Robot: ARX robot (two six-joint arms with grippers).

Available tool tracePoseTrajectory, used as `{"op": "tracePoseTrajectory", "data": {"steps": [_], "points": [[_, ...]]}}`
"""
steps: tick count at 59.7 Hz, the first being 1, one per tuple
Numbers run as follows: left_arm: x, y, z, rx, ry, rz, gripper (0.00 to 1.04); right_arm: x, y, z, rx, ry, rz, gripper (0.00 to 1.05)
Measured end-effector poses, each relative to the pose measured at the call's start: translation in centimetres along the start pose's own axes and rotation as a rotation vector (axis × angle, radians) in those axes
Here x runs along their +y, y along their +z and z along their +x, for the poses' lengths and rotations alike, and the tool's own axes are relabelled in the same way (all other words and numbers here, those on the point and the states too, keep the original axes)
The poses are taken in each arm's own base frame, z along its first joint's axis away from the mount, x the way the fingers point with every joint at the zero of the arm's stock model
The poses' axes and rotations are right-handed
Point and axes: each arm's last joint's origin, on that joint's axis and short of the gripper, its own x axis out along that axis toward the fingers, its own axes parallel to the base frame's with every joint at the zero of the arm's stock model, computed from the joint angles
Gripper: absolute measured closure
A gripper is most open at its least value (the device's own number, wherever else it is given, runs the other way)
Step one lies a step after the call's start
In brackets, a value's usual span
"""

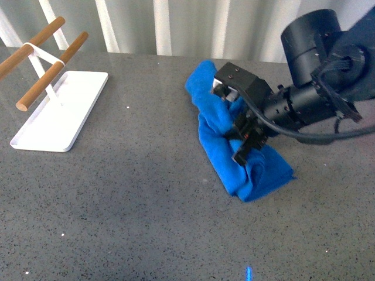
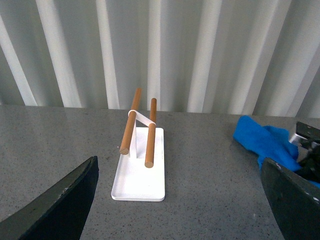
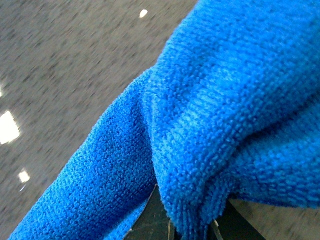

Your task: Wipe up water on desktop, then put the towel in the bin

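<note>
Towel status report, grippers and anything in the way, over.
Right gripper shut on towel, bunched on desktop. Left gripper open, empty. White tray with wooden rack apart, to the left. No bin in view.

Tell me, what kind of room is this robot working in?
Probably a robot test bench, not a home: a bare speckled grey desktop, a plain white curtain behind it, and only staged props, a white tray with a wooden rack and a blue towel.

One towel [image 1: 218, 146], one white tray [image 1: 70, 114], two wooden rods [image 1: 53, 71]
</note>
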Motion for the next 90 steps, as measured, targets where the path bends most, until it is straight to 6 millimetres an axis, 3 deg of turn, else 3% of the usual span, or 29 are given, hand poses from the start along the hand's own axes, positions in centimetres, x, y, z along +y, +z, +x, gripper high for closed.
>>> {"op": "tracePoseTrajectory", "data": {"steps": [7,14,21,34,41,54,58,65,74,80,90], "points": [[0.0,0.0,0.0,0.000,0.000,0.000,0.07,0.9,-3.4,-3.9,0.050,-0.019,-0.026,1.01],[0.0,0.0,0.0,0.000,0.000,0.000,0.07,-0.8,-6.6,-8.4,0.101,-0.098,-0.020,1.01],[0.0,0.0,0.0,0.000,0.000,0.000,0.07,-2.2,-8.1,-11.1,0.118,-0.161,-0.007,1.01],[0.0,0.0,0.0,0.000,0.000,0.000,0.07,-4.0,-10.1,-13.9,0.148,-0.234,0.030,1.01],[0.0,0.0,0.0,0.000,0.000,0.000,0.07,-5.6,-9.0,-15.9,0.133,-0.298,0.025,1.01],[0.0,0.0,0.0,0.000,0.000,0.000,0.07,-8.2,-4.2,-20.2,0.073,-0.434,-0.004,1.01],[0.0,0.0,0.0,0.000,0.000,0.000,0.07,-9.0,-2.6,-22.1,0.042,-0.483,0.002,1.01],[0.0,0.0,0.0,0.000,0.000,0.000,0.07,-11.3,-0.1,-27.5,-0.020,-0.634,0.035,1.01],[0.0,0.0,0.0,0.000,0.000,0.000,0.07,-13.3,0.0,-32.7,-0.054,-0.763,0.124,1.01],[0.0,0.0,0.0,0.000,0.000,0.000,0.07,-14.3,-1.1,-36.0,-0.052,-0.836,0.188,1.01],[0.0,0.0,0.0,0.000,0.000,0.000,0.07,-15.3,-4.9,-37.9,-0.001,-0.870,0.298,1.01]]}}
